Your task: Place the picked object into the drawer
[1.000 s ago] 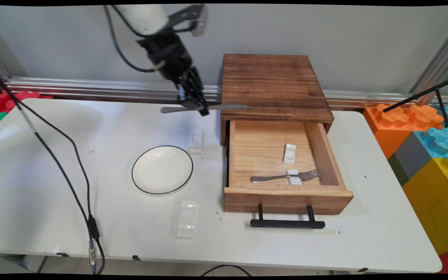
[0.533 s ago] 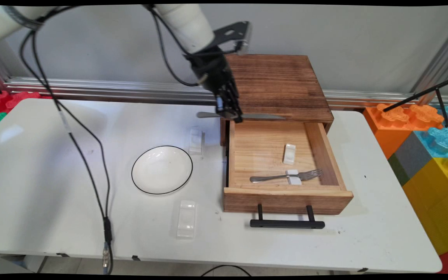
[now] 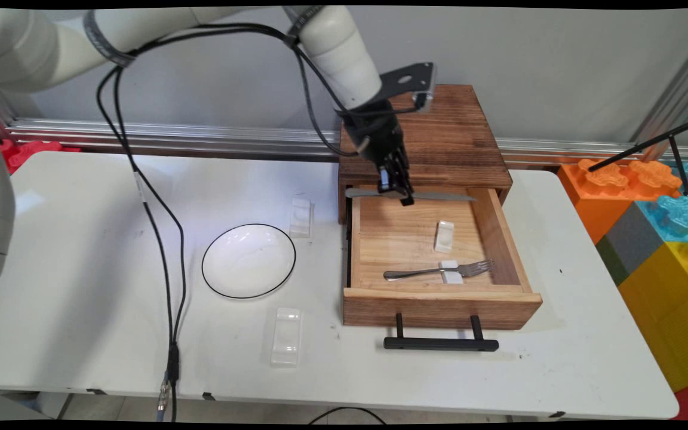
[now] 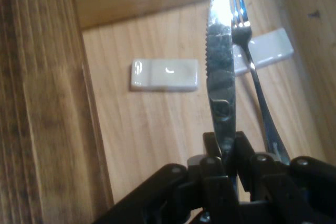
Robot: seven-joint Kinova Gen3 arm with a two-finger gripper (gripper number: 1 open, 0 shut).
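Note:
My gripper (image 3: 401, 194) (image 4: 227, 153) is shut on a metal table knife (image 3: 439, 196) (image 4: 220, 66), held level and crosswise over the back of the open wooden drawer (image 3: 439, 301). Inside the drawer a fork (image 3: 433, 272) (image 4: 252, 72) lies with its neck on a white rest (image 3: 452, 275) (image 4: 273, 48). A second white rest (image 3: 444, 236) (image 4: 165, 74) lies bare just below the knife. The drawer belongs to a dark wooden box (image 3: 421, 128).
A white plate with a black rim (image 3: 249, 260) sits left of the drawer. Two clear cutlery rests lie on the table, one behind the plate (image 3: 300, 218) and one in front (image 3: 287, 335). The drawer's black handle (image 3: 441, 343) juts toward the table's near edge. Black cables (image 3: 162, 227) hang over the left half.
The gripper has carried the knife rightward and slightly down, from over the table left of the box to above the back of the open drawer. Nothing else has moved.

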